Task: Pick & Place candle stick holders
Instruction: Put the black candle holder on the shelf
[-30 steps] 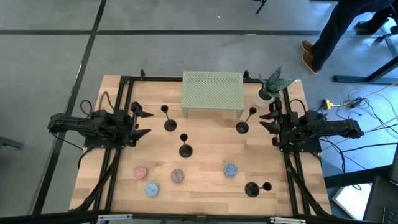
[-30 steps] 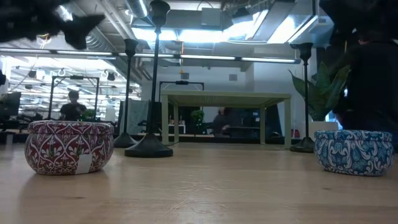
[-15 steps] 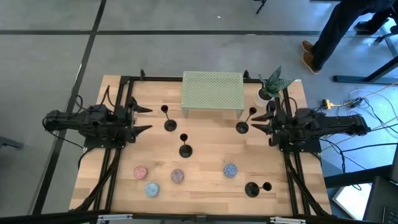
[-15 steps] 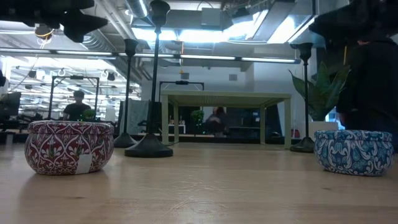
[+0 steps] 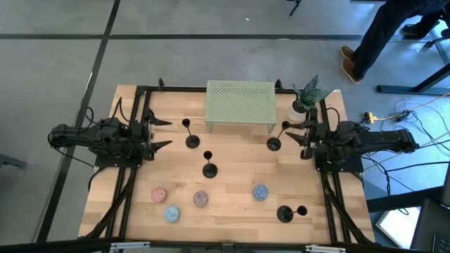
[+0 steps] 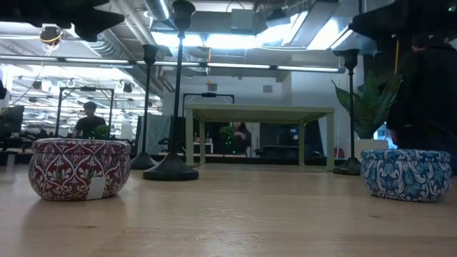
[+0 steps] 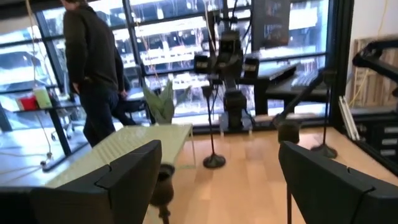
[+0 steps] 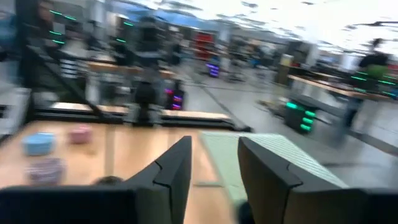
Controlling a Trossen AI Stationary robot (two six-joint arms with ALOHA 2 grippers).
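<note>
Parted fingers [image 8: 177, 171] frame a blurred, seemingly green stand [image 8: 280, 158].

The high view looks straight down from well above, taking in the whole pale wooden surface [image 5: 232, 176]. The low view sits at surface height, facing level across it to the pale green perforated stand [image 6: 258, 112], which the high view [image 5: 240, 104] also shows. Each wrist view looks forward between its own jaws: the left one across to the opposite arm, the right one over that same stand.
</note>
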